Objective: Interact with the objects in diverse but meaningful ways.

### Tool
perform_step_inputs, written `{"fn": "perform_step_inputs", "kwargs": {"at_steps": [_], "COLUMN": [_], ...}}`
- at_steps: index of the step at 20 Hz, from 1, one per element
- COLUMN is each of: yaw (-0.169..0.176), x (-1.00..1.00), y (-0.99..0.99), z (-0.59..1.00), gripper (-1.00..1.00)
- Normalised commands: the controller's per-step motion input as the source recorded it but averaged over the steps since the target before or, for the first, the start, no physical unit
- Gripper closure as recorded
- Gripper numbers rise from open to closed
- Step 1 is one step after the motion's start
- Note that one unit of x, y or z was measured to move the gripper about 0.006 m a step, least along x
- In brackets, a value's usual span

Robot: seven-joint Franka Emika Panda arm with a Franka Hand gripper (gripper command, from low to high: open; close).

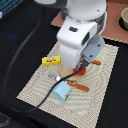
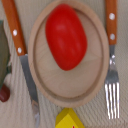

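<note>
The red tomato-like ball (image 2: 66, 36) lies on a round wooden plate (image 2: 95, 80), off its centre and close to the rim. An orange-handled knife (image 2: 22, 60) lies along one side of the plate and an orange-handled fork (image 2: 112, 55) along the other, both just beside the rim. A corner of the yellow rectangular block (image 2: 69, 120) shows near the plate's edge.

In the exterior view the block (image 1: 51, 61) rests on a woven placemat (image 1: 102, 95), with the pale blue carton (image 1: 62, 92) nearer the mat's front edge. The white arm (image 1: 80, 37) hangs over the plate and hides the pincer; no fingers show in the wrist view, so whether it is open or closed cannot be told.
</note>
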Motion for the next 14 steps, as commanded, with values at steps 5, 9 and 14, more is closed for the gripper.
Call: {"fn": "perform_step_inputs", "kwargs": {"at_steps": [5,9,14], "yaw": [0.047,0.003,0.000], "x": [0.43,0.38,0.28], "y": [0.04,-0.09,-0.12], "z": [0.00,0.00,0.00], "gripper": [-1.00,-1.00,-1.00]}}
